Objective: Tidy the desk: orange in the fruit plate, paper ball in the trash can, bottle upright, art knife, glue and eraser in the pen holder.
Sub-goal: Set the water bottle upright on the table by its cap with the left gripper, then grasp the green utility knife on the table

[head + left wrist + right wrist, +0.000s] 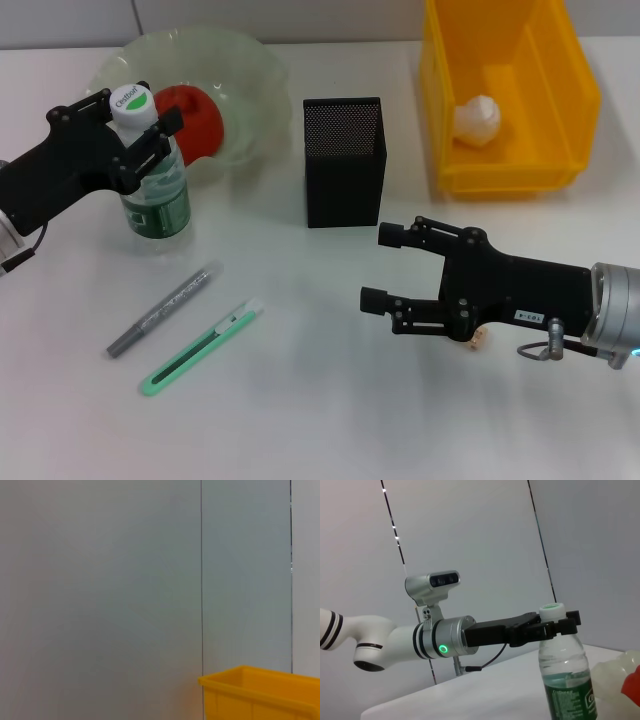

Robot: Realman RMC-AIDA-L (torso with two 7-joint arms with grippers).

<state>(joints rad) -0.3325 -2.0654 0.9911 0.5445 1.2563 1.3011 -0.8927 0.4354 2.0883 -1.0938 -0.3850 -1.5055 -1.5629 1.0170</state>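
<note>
White desk (330, 420) carries a yellow bin (575, 95) with the paper ball (477, 119) inside. Left gripper (138, 128) grasps the upright bottle (153, 190) at its neck beside the plate (250, 85); right gripper (385, 268) hovers released near the holder (343, 165).

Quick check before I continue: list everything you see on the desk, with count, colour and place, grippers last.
Bottle: one, clear with green label and white cap, upright at the left, in front of the plate.
Orange: one, orange-red, in the fruit plate.
Fruit plate: one, pale green, rear left.
Pen holder: one, black mesh, rear centre.
Trash can: one, yellow, rear right.
Paper ball: one, white, inside the trash can.
Grey pen-like stick: one, front left.
Art knife: one, green, beside the stick.
Left gripper: black, around the bottle neck.
Right gripper: black, open, front right.
</note>
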